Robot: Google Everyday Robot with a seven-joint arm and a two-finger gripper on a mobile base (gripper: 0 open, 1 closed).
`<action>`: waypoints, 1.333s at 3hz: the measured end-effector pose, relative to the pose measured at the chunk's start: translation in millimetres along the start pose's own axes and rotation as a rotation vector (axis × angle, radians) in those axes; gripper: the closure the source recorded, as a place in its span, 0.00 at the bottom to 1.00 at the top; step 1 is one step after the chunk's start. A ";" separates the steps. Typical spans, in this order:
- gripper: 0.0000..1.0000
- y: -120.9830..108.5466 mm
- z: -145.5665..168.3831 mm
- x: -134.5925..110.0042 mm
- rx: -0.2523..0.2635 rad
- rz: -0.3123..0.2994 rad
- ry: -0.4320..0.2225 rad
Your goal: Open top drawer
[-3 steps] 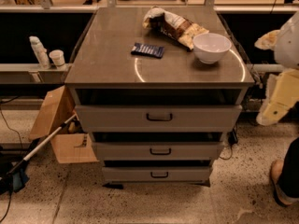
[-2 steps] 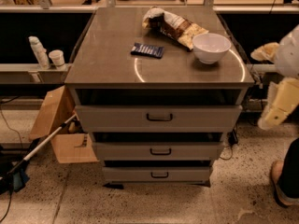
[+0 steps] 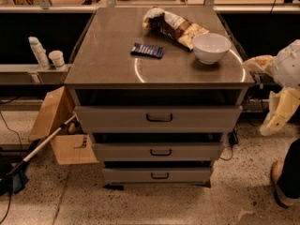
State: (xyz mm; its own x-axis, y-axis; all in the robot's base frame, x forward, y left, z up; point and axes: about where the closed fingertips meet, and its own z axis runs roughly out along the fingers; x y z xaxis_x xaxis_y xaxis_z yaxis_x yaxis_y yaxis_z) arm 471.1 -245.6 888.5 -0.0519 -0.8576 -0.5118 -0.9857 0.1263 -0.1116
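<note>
The grey metal cabinet [image 3: 159, 78] stands in the middle of the camera view. Its top drawer [image 3: 117, 118] is the tallest and widest front panel, with a small dark loop handle [image 3: 159, 118] at its centre. A dark gap shows between this drawer and the cabinet top. Two shorter drawers [image 3: 159, 152] sit below it, each with a similar handle. My gripper [image 3: 277, 108], cream and white, hangs at the right edge of the view, beside the cabinet's right side and about level with the top drawer. It is apart from the handle and touches nothing.
On the cabinet top lie a white bowl [image 3: 212, 47], a crumpled snack bag [image 3: 176, 26] and a dark blue packet [image 3: 147, 50]. A cardboard box [image 3: 58, 130] and a long-handled tool [image 3: 42, 146] are on the floor to the left. A person's shoe [image 3: 281, 182] is at the lower right.
My arm and gripper have moved a little down and left at the cabinet's right side. The drawers and the things on top have not moved.
</note>
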 end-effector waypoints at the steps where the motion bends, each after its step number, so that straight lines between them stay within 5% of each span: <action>1: 0.00 -1.3 14.2 8.4 -0.014 0.001 0.001; 4: 0.00 -12.4 81.4 58.9 0.131 0.106 0.209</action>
State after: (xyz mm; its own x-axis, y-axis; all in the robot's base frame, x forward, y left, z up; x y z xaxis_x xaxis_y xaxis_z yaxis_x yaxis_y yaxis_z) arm 493.4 -257.0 790.4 -0.1994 -0.9185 -0.3414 -0.9446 0.2728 -0.1824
